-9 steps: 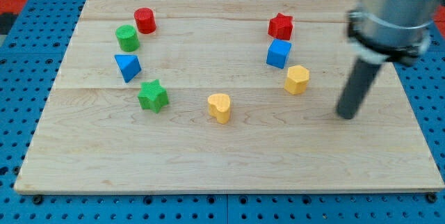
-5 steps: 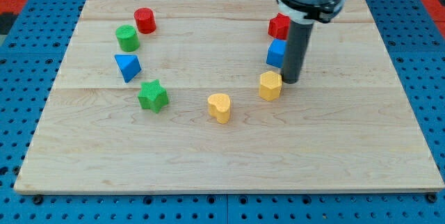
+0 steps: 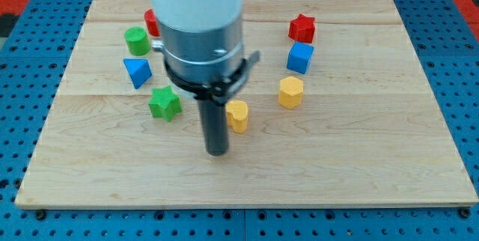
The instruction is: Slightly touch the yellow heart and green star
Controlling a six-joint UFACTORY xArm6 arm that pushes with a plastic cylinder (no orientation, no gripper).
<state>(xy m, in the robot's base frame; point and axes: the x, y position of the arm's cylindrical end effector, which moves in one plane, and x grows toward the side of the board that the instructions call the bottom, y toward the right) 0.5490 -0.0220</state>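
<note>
— Where is my tip point(image 3: 216, 152)?
— On the counter point(image 3: 359, 159), just near-left of the yellow heart point(image 3: 238, 115); the green star point(image 3: 164, 103) sits further left.
— Jaws? Writing?
— The rod has no jaws; no legible labels.

Setting: bench, even light.
Pale wood board point(image 3: 419, 159) on blue pegboard point(image 3: 22, 121); red pegboard point(image 3: 15, 1) at top corners.

Bright even light, soft faint shadows, sharp focus, no glare
</note>
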